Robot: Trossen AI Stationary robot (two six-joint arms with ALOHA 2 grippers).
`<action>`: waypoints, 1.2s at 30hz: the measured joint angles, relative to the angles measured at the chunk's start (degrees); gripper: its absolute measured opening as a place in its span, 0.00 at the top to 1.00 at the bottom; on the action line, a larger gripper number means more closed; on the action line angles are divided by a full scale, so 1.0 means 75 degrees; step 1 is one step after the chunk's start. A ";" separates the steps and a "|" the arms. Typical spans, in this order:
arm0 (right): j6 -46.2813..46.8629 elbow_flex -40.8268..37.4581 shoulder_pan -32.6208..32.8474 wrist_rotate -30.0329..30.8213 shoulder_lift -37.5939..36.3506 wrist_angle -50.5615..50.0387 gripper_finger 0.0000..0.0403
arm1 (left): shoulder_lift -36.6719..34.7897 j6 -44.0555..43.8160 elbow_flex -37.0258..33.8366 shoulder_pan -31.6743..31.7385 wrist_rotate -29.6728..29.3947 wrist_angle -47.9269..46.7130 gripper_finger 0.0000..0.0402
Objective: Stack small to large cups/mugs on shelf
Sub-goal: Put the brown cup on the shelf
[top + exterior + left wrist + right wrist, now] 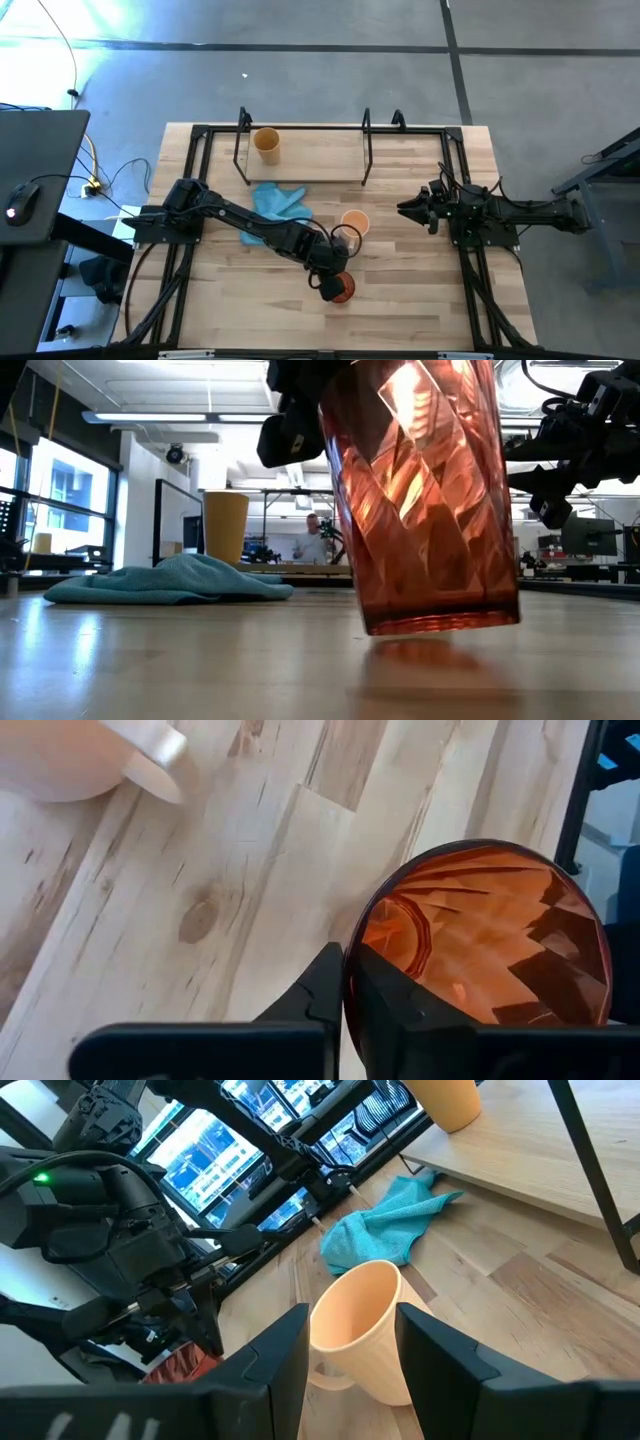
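Note:
The red ribbed translucent cup [344, 290] sits near the table's near edge, in my left gripper [350, 988], which is shut on it. In the low view the red cup [425, 500] fills the middle of the picture. The light orange mug [355, 222] stands upright on the table just beyond it. My right gripper [408, 210] is open and level, to the mug's right and apart from it; in its wrist view the mug [365, 1325] shows between the fingers, farther off. The mustard-yellow cup [266, 143] stands on the left end of the shelf [366, 150]. My left gripper holds the red cup by its rim [352, 952]. One finger [390, 1005] is inside the cup and the other finger [322, 995] outside, with the wall pinched between them. The fingers come from above. The cup is slightly tilted, its base [440, 622] just above the table.
A light blue cloth [278, 205] lies crumpled between the shelf and the mug, under my left arm. Black arm-mount frames [190, 190] run along the table's left and right sides. A person shows in the room beyond the table [315, 540].

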 joint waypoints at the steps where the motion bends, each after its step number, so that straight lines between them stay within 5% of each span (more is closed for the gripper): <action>1: 0.0000 0.0000 0.0002 0.0000 0.0000 0.0000 0.65 | 0.0000 0.0004 0.0019 0.0000 0.0003 -0.0093 0.98; 21: 0.0202 -0.0001 0.0001 -0.0014 0.0000 0.0000 0.65 | -0.0009 0.1964 0.2497 0.1184 -0.0669 -0.3996 1.00; 36: 0.0204 0.0000 0.0002 -0.0030 0.0000 0.0000 0.65 | -0.0069 0.3928 0.3267 0.3103 -0.0871 -0.4970 1.00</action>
